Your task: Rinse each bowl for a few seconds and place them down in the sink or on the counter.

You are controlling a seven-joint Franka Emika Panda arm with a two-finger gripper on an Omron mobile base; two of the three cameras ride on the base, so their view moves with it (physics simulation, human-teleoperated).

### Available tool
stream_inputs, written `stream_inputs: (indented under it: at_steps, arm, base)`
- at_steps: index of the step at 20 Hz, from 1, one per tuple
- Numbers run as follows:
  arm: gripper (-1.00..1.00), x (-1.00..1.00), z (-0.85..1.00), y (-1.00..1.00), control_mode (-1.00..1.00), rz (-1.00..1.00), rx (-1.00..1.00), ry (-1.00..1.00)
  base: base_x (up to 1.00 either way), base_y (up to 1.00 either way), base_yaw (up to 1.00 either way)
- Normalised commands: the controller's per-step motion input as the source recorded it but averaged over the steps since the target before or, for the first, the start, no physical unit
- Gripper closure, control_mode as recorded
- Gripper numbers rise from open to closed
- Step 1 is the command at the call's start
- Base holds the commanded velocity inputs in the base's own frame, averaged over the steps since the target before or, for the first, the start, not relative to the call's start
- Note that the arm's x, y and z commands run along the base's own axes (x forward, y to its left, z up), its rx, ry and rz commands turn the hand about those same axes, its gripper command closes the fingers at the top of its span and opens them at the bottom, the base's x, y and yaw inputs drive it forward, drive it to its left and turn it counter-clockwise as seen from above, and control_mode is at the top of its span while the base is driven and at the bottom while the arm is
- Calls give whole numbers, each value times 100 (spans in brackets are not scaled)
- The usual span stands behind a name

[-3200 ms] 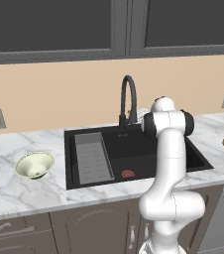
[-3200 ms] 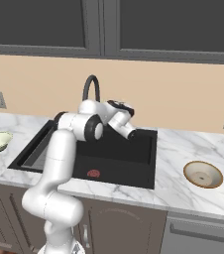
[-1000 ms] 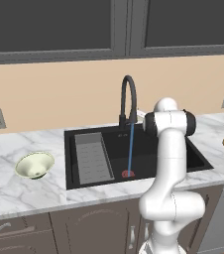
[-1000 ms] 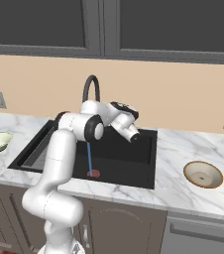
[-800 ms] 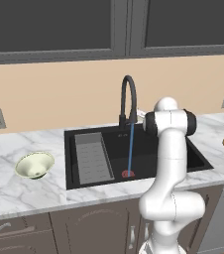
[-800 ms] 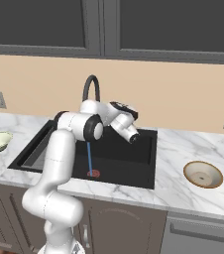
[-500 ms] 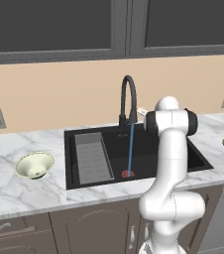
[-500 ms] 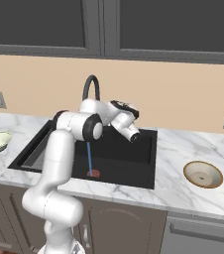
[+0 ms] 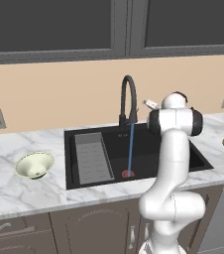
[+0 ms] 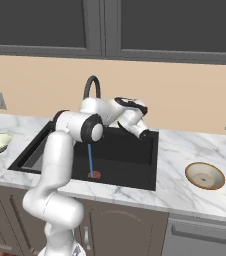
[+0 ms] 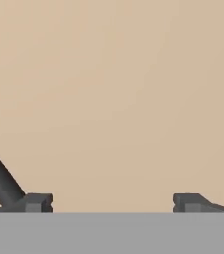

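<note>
Jaws (image 11: 112,202) stand wide apart, empty, facing bare wall; your base views add water running from the faucet (image 9: 128,99) beside them into the sink (image 9: 148,149).

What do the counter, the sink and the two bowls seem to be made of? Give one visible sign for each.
Counter: polished marble, probably; white with grey veins.
Sink: matte black, composite or coated metal; no shine.
Left bowl and right bowl: likely glazed ceramic; smooth, pale surfaces.

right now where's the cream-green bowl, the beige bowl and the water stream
cream-green bowl (image 9: 34,165): left base view, inner wall.
beige bowl (image 10: 205,175): right base view, middle of its inside.
water stream (image 9: 131,149): left base view, halfway down.
</note>
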Motion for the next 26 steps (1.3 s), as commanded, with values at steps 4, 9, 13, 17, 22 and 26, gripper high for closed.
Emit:
stream_inputs:
  at_steps: [4,9,13,17,22,26]
  arm:
    - [-100,-25,40,-24,-100,-3,2,7]
    - [-100,-30,41,-14,-100,-8,0,18]
    - [-100,-36,47,-16,-100,-8,0,19]
    - [-100,-38,47,-19,-100,-9,0,19]
    - [-100,-41,38,-26,-100,-9,0,21]
    - [-100,-43,27,-26,-100,-9,0,20]
  base:
    - [0,0,0]
    - [0,0,0]
    - [0,0,0]
    - [0,0,0]
    - [0,0,0]
    - [0,0,0]
